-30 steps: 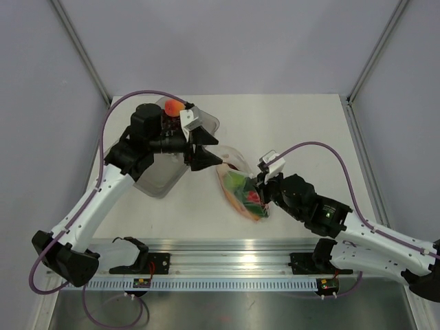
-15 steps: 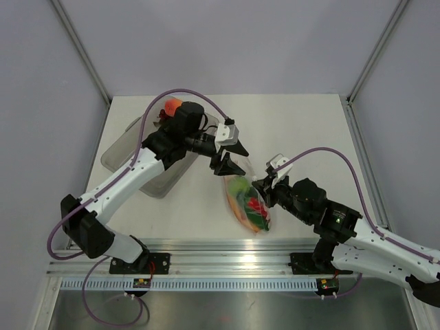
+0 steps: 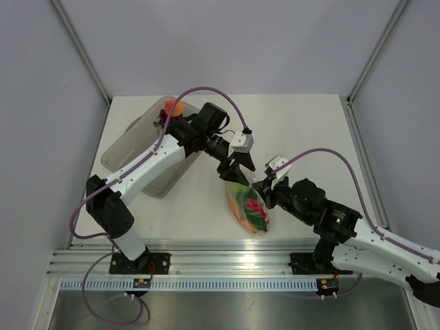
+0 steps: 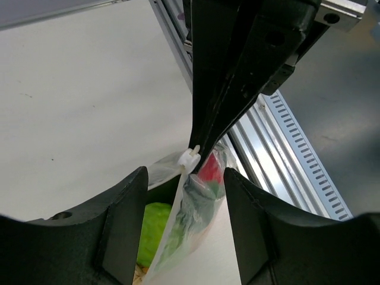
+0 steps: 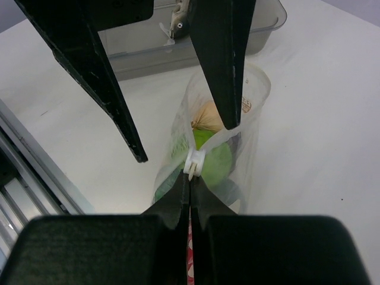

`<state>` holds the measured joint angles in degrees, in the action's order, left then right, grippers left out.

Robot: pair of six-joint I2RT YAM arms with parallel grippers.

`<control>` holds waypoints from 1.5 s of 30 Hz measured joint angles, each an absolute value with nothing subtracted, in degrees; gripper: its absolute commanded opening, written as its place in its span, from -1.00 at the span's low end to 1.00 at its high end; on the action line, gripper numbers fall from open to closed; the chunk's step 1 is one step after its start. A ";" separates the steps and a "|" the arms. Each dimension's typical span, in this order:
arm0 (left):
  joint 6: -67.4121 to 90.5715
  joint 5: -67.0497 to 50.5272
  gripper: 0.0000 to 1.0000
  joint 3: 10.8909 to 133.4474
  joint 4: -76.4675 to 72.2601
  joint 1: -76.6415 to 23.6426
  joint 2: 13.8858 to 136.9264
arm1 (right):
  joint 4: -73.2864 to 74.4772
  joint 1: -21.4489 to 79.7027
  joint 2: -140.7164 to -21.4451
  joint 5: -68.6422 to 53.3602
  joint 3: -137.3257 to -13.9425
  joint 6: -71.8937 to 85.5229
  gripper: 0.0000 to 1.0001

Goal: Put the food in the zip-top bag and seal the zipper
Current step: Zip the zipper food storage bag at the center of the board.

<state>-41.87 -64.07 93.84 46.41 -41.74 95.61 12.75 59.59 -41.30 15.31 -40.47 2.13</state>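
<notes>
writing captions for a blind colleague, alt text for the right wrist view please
The right gripper, jaws shut, pinches the mouth edge of a clear zip-top bag beside its white slider. The left gripper hangs open over the bag, which holds a green lime; a clear grey tray sits behind.

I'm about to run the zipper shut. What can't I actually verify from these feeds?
- Seal progress: in the top view the zip-top bag mouth is too small and partly covered by the left end effector and right end effector; wrist views show the white slider and the mouth still open.
- Lower bag contents: left wrist view, cut by the bottom edge.
- Rest of the tray: top view, the left arm covers part; one orange fruit shows.
</notes>
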 measured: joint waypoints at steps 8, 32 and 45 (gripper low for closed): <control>-41.01 -62.89 0.22 86.37 45.19 -36.27 88.44 | 13.37 59.59 -41.30 15.44 -40.47 1.48 -1.00; -31.88 -54.70 -1.00 74.43 32.86 -35.14 89.36 | 13.23 57.52 -41.98 15.31 -40.45 0.62 -1.00; -24.14 -45.63 -0.89 68.16 28.71 -35.33 74.81 | 4.08 42.33 -55.48 -1.32 -45.45 -5.10 -1.00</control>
<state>-24.14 -45.63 68.16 28.71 -35.33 74.81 4.08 42.33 -55.48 -1.32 -45.45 -5.10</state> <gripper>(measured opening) 0.007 0.009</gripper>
